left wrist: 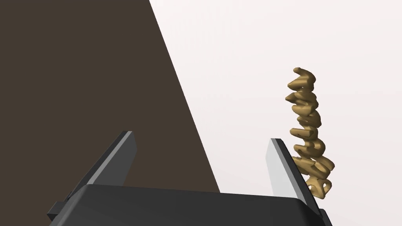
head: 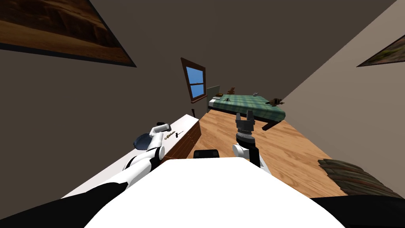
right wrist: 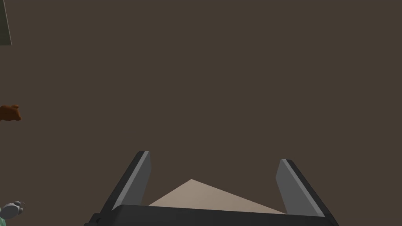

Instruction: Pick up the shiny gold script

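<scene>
**Script sits beside the open gripper**

Head view: the gold script (head: pixel 171 135) lies on the white top (head: pixel 188 122).
Left wrist view: the left gripper (left wrist: pixel 201 137) is wide open and empty, and the script is just outside one finger.
Right wrist view: the right gripper (right wrist: pixel 214 156) is wide open and empty.

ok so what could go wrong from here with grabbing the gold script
1. The gold script lies outside the open left gripper, just beyond one finger; closing now would likely catch nothing.
2. Shifting sideways with the fingers low could shove the script along the white top instead of straddling it.
3. The other finger sits over the top's edge by the brown wall and may hit either.
</scene>
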